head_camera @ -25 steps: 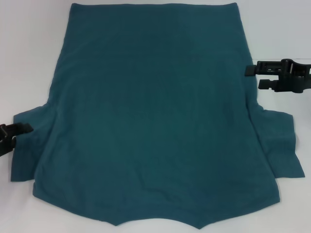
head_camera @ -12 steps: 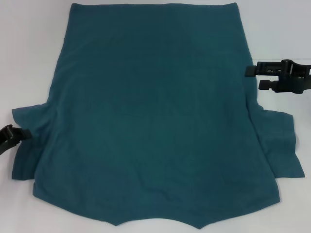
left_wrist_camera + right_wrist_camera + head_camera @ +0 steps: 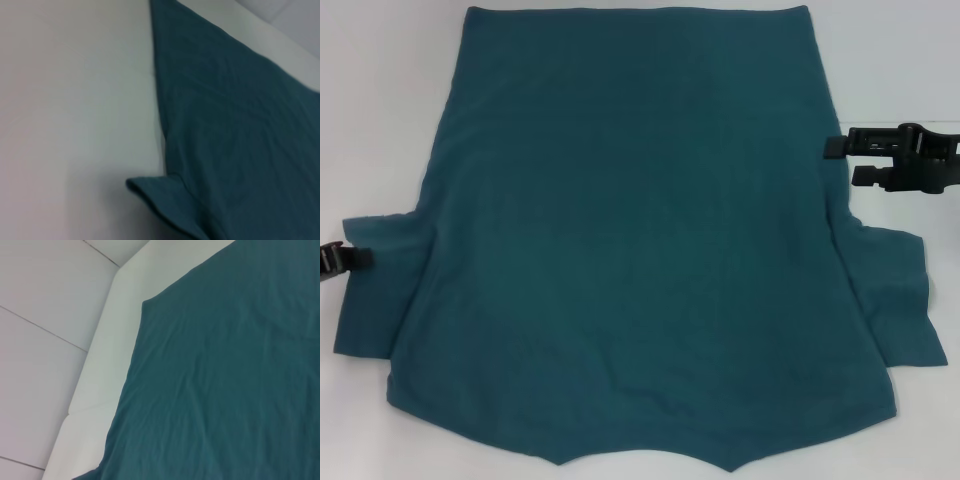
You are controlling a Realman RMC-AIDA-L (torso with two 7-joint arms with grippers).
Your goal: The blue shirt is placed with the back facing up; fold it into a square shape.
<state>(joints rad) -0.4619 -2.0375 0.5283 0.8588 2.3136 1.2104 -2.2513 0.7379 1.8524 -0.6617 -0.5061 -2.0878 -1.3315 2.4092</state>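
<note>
On white table (image 3: 380,120), blue shirt (image 3: 630,230) flat; tiled floor (image 3: 45,300) beyond.

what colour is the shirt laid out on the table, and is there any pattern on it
The blue shirt is plain dark teal-blue, with no pattern showing; clearest in the head view.

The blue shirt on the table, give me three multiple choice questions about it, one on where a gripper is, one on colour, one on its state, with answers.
1. Where is the left gripper?
A. at the left sleeve's edge
B. above the shirt's middle
C. by the far hem

2. What colour is the table?
A. black
B. white
C. brown

3. How does the blue shirt lie?
A. folded in half
B. bunched in a heap
C. spread flat, sleeves out

Answers:
1. A: in the head view it meets the sleeve's outer edge.
2. B: plain white shows all round the shirt.
3. C: both sleeves stick out and no fold shows.

The right gripper sits at the shirt's right side.
</note>
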